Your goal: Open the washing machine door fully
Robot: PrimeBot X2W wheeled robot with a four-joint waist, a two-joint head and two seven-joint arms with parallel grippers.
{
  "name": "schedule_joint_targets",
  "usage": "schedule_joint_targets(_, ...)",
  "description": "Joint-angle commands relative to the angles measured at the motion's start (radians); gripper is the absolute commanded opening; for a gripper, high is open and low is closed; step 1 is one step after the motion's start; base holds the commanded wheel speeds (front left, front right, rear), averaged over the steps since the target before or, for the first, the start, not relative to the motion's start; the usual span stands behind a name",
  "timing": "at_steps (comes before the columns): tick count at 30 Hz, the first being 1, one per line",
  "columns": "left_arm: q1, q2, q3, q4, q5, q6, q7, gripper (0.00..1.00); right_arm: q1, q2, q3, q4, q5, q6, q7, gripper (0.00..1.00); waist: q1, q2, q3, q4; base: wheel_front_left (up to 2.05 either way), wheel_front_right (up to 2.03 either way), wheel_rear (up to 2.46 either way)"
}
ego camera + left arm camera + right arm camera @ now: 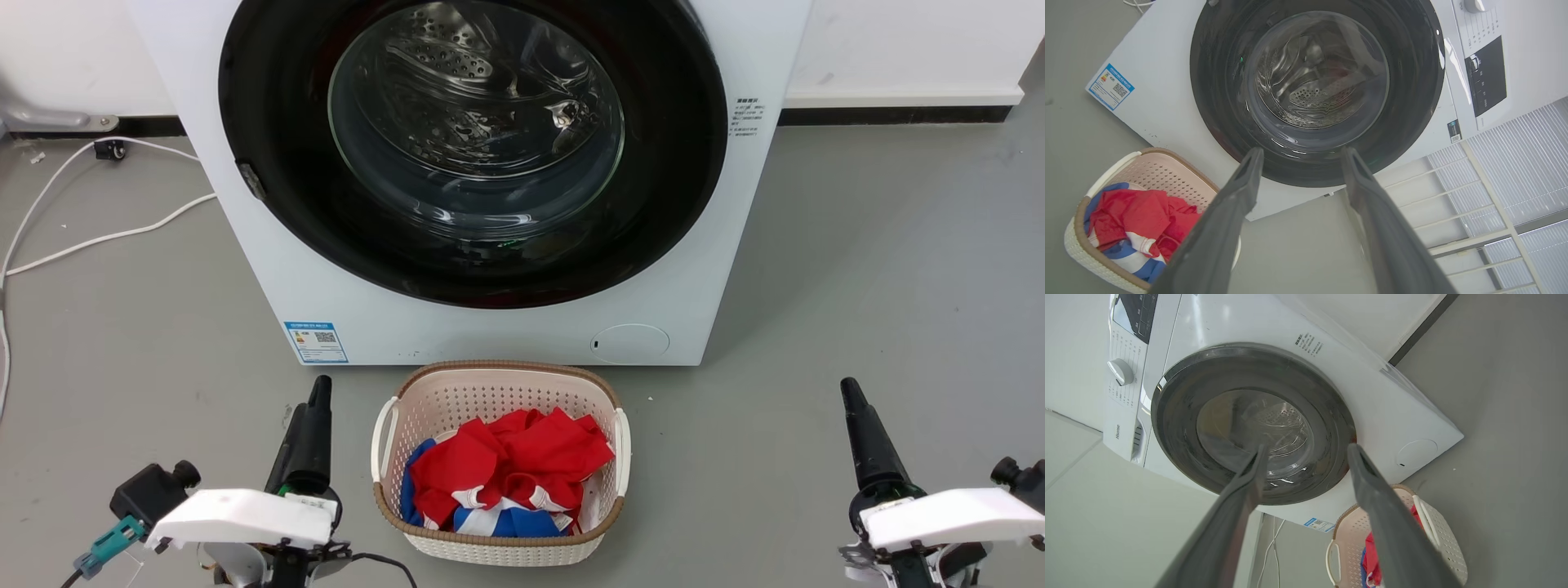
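Note:
The washing machine door [473, 139] is a glossy black disc with a clear glass bowl at its centre. It lies flat against the white machine front, and the steel drum shows through the glass. Low on the left, my left gripper [320, 388] hangs short of the machine, touching nothing. My right gripper [851, 390] is low on the right, also apart from the machine. In the left wrist view the left gripper [1303, 152] has its fingers spread, pointing at the door [1316, 90]. The right gripper [1308, 448] is likewise open before the door [1249, 420].
A cream laundry basket [498, 367] holding red, blue and white cloth stands on the grey floor between my grippers, just before the machine. White cables [98, 237] trail on the floor at the left. A small round white flap [629, 343] sits low on the machine front.

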Motion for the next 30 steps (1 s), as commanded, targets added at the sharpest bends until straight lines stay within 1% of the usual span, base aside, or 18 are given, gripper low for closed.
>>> schedule_joint_targets(1,-0.013,0.011,-0.005,-0.022,0.044,-0.002,-0.011,1.0,-0.004,-0.001,-0.001,-0.024,-0.048,0.001,-0.008,1.0,0.0,0.0,0.001,0.0,0.0,0.0,0.0)
schedule_joint_targets(6,-0.022,0.021,-0.028,-0.031,0.158,-0.002,-0.028,1.0,0.002,0.0,0.002,-0.049,-0.161,0.001,-0.009,1.0,0.0,0.0,0.003,0.004,0.0,0.0,0.0)
schedule_joint_targets(7,-0.023,0.024,-0.034,-0.03,0.196,-0.002,-0.035,1.0,0.007,0.0,0.005,-0.056,-0.198,0.001,-0.006,1.0,0.0,0.0,0.003,0.005,0.0,0.0,0.0)
schedule_joint_targets(11,-0.025,0.036,-0.052,-0.027,0.267,-0.002,-0.048,1.0,0.017,0.0,0.009,-0.07,-0.27,0.001,-0.004,1.0,0.0,0.0,0.002,0.006,0.0,0.0,0.0)
schedule_joint_targets(17,-0.022,0.046,-0.071,-0.017,0.355,-0.002,-0.067,1.0,0.03,0.001,0.014,-0.086,-0.367,0.001,-0.005,1.0,0.0,0.0,0.0,0.005,0.0,0.0,0.0)
schedule_joint_targets(30,-0.03,0.06,-0.097,0.026,0.523,0.02,-0.105,1.0,0.048,0.002,0.019,-0.11,-0.54,0.002,-0.01,1.0,0.0,0.0,0.0,0.004,0.0,0.0,0.0)
